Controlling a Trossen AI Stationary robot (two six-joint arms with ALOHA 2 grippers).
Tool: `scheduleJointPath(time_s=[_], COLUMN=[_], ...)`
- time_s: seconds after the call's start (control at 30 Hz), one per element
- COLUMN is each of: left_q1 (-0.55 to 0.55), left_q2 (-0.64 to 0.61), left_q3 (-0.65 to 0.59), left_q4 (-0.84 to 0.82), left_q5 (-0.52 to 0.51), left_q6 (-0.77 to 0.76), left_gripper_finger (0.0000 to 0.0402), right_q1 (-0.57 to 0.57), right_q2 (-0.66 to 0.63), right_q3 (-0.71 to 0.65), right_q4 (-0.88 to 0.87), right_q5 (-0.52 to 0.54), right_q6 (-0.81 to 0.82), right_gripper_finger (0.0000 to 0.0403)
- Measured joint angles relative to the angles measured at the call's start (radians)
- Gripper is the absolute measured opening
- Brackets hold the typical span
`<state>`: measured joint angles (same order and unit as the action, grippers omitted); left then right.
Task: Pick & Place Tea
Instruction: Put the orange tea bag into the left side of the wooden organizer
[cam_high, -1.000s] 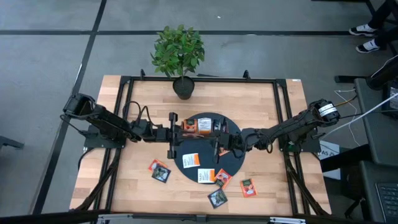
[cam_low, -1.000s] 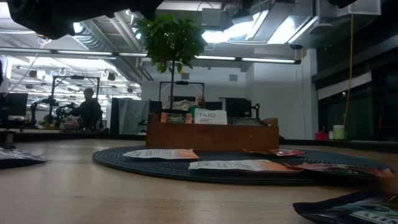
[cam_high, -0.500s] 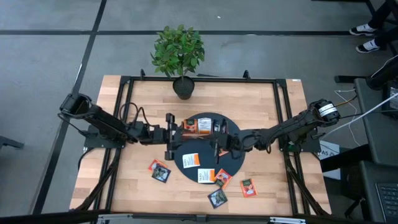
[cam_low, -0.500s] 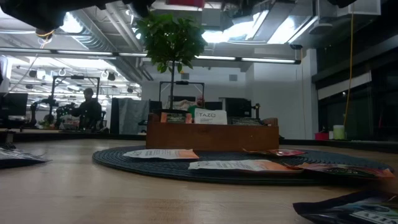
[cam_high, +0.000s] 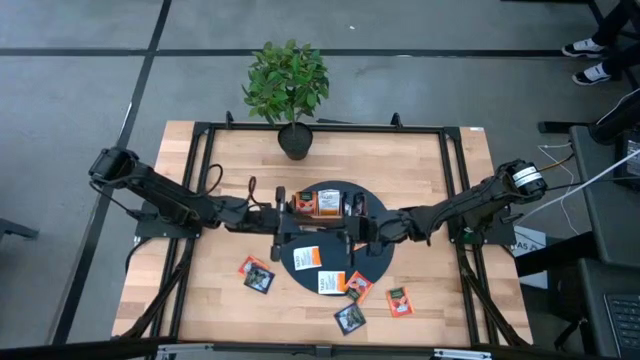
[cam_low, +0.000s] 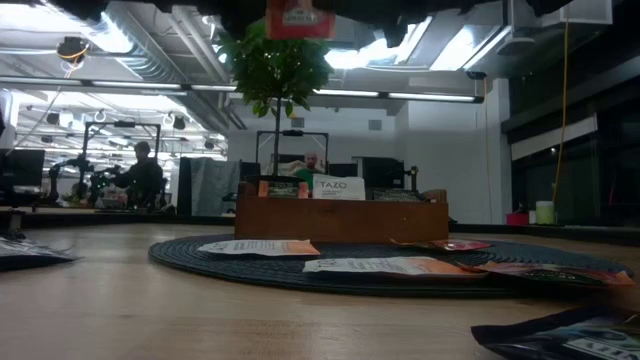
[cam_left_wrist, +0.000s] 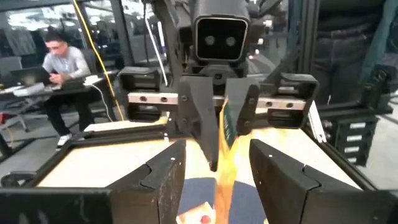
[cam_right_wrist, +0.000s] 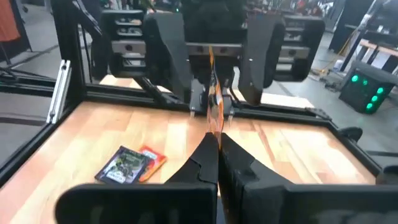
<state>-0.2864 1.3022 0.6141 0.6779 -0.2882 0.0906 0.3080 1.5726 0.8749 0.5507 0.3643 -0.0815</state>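
An orange tea sachet (cam_right_wrist: 213, 102) stands on edge in the air above the dark round mat (cam_high: 378, 255), with my right gripper (cam_right_wrist: 217, 142) shut on it. The low view shows its face at the top edge (cam_low: 293, 18). My left gripper (cam_left_wrist: 217, 149) faces the right one from the table's left, open. Its fingers (cam_right_wrist: 168, 53) stand on either side of the sachet and clear of it. The wooden tray (cam_high: 322, 204) holds several sachets and rests on the mat's far part. Two white-and-orange sachets (cam_high: 305, 258) lie flat on the mat. My right gripper pinches the orange sachet's edge (cam_right_wrist: 214, 121) between its two shut fingers. The fingers come level from the table's right. The sachet stands upright on edge, lifted clear above the mat, and reaches out toward the left gripper.
Loose sachets lie on the wooden table near its front edge (cam_high: 257, 273) (cam_high: 350, 318) (cam_high: 399, 300). A potted plant (cam_high: 287, 85) stands at the far edge. A black frame (cam_high: 200, 180) runs round the table. People sit in the room beyond (cam_low: 140, 175).
My left arm has drawn its elbow back toward the table's left edge while its gripper has stayed by the tray. The orange sachet has come down into the top of the low view with my right gripper.
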Motion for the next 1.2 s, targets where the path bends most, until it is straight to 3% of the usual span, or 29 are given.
scheduleJointPath(time_s=[0.73,1.2], left_q1=[-0.049,-0.049], left_q2=[-0.053,-0.053], left_q3=[0.075,0.075], left_q4=[-0.273,-0.286], left_q5=[-0.076,-0.077], left_q6=[-0.043,-0.044], left_gripper_finger=[0.0143,0.0101], right_q1=[0.000,0.000], right_q2=[0.000,0.000], right_q3=[0.000,0.000], right_q4=[-0.041,-0.060], right_q5=[-0.001,-0.001], right_q6=[0.020,0.019], right_gripper_finger=[0.0000,0.0000])
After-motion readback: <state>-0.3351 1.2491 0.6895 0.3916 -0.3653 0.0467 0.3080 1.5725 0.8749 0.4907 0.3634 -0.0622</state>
